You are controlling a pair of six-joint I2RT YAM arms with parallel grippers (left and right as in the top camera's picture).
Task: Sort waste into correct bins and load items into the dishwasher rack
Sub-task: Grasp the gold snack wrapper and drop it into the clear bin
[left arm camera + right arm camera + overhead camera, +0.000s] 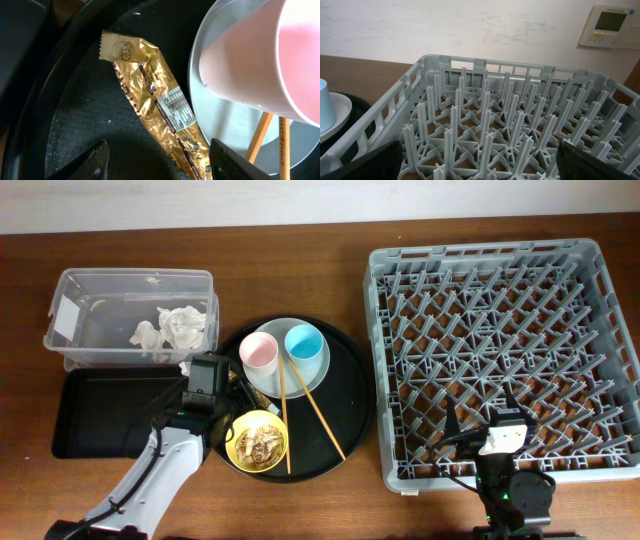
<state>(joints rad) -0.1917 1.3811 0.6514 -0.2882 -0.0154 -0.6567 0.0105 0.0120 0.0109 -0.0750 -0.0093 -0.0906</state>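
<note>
The gold-brown snack wrapper lies flat on the round black tray. Its lower end runs between the fingers of my left gripper, close to the right finger; the jaws stand wide apart and hold nothing. Seen from overhead, the left gripper hovers at that tray's left rim. A pink cup and a light-blue cup stand on the grey-green plate. Chopsticks lean off the plate. Food scraps fill the yellow bowl. My right gripper is open above the dishwasher rack.
A clear tub at the back left holds a crumpled white napkin. A shallow black tray lies in front of it, beside my left arm. In the right wrist view the rack's pegs stand upright below the right gripper.
</note>
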